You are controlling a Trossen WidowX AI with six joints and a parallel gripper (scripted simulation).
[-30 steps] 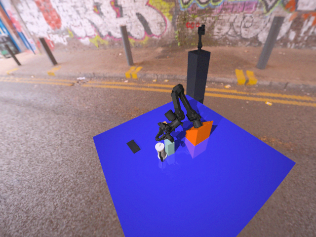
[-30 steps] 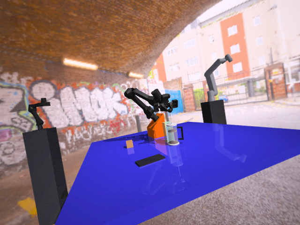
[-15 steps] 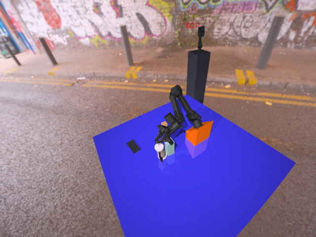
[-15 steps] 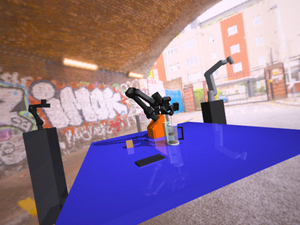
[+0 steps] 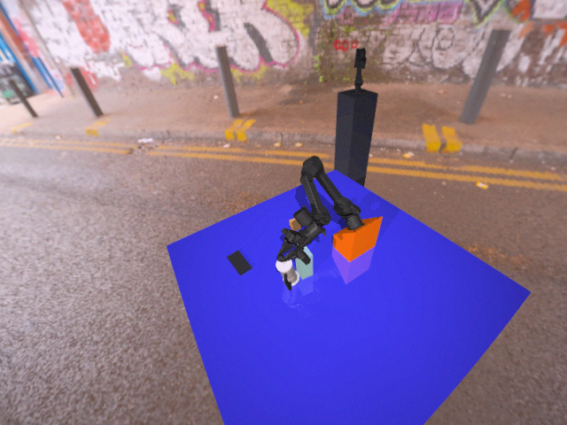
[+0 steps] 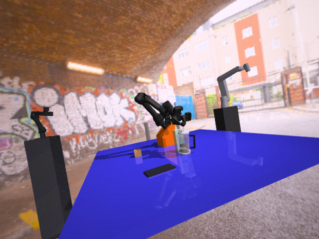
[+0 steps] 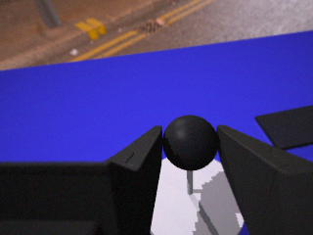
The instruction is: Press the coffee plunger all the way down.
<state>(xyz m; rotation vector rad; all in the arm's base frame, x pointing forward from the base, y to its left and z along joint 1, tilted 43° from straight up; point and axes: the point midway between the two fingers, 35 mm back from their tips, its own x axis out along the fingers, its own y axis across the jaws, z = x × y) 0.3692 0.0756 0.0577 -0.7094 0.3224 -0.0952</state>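
The coffee press (image 5: 292, 275) (image 6: 186, 140) stands upright on the blue table, a clear cylinder with a white lid (image 5: 283, 266) (image 7: 171, 196) and a black handle (image 6: 194, 141). My gripper (image 6: 183, 123) (image 7: 188, 132) is above the lid, shut on the black round plunger knob (image 7: 190, 149), with one finger at each side of it. A short length of thin rod (image 6: 183, 128) (image 7: 190, 182) shows between knob and lid. The plunger disc (image 6: 184, 145) is low inside the cylinder, above the base. In the top view the fingers hide the knob.
A pale green block (image 5: 306, 266) (image 6: 176, 137) stands close beside the press. A flat black slab (image 5: 239, 262) (image 6: 159, 170) (image 7: 290, 127) lies on the table (image 5: 347, 347) (image 6: 123, 195). A tan cube (image 5: 293, 224) (image 6: 137, 152) and the orange block (image 5: 357, 242) (image 6: 166, 137) at my arm's base are farther off.
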